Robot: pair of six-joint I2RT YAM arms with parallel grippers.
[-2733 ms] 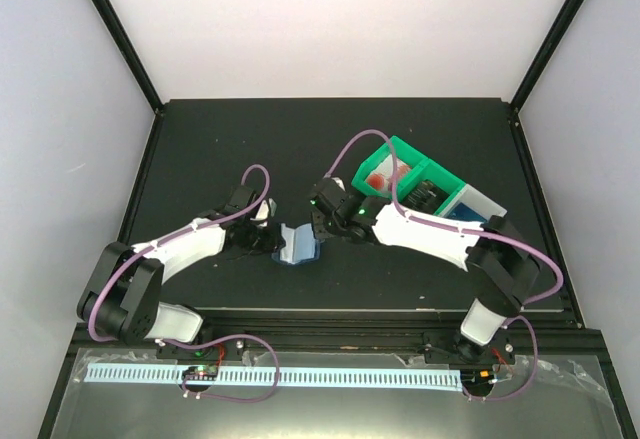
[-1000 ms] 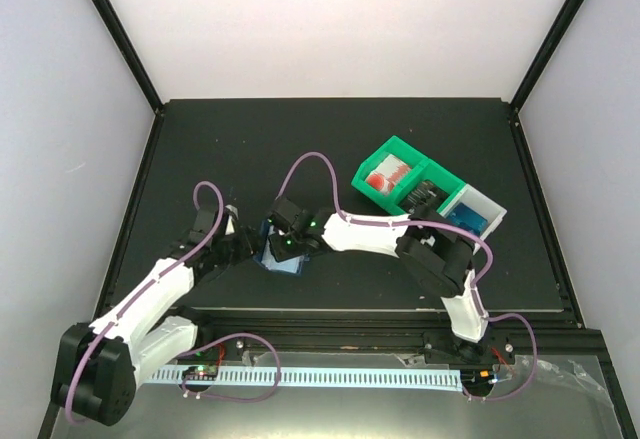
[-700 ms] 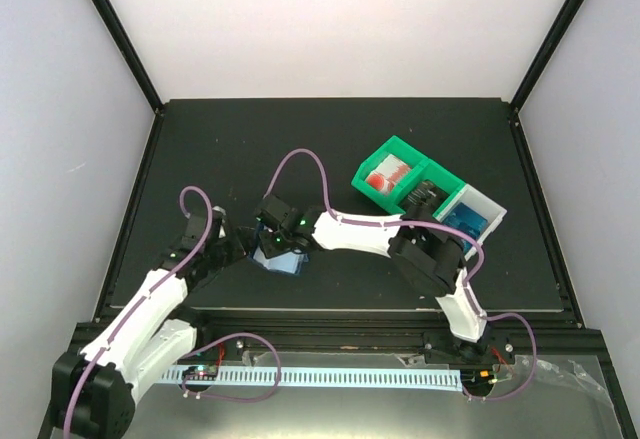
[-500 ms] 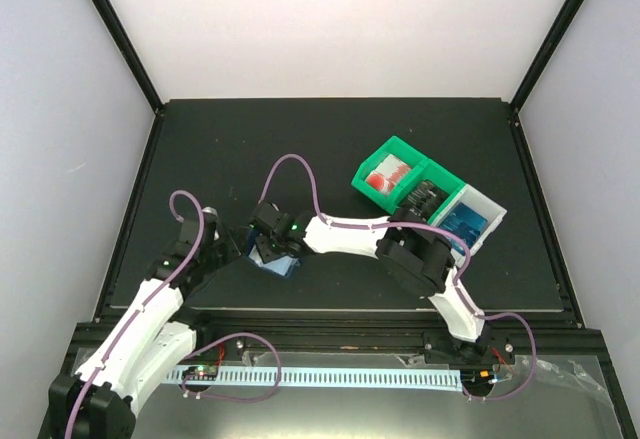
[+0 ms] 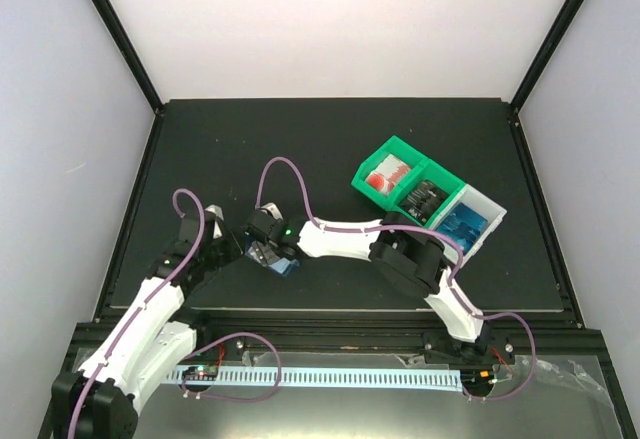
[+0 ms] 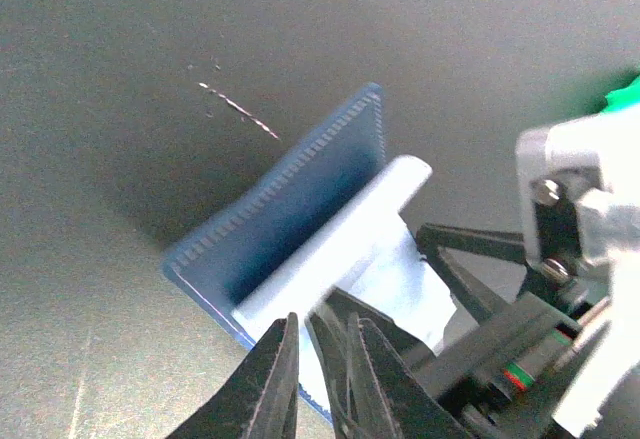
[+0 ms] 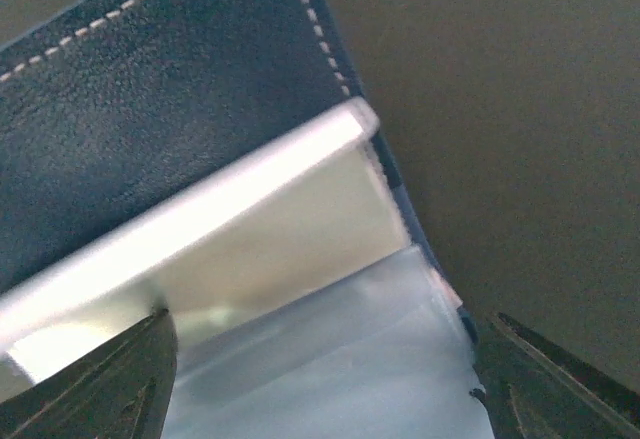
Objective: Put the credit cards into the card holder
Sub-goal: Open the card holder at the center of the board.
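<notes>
Between wide-set right jaws, card holder [image 7: 150,89] sits partly folded.

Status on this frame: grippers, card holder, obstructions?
Right gripper open, straddling the card holder. Left gripper nearly closed at its near edge, grip unclear. Holder open, propped up. No obstruction seen.

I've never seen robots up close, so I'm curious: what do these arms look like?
The left arm and right arm have white shells, black joints and looping purple cables. Slim black fingers tip each; a green light glows near the right wrist.
</notes>
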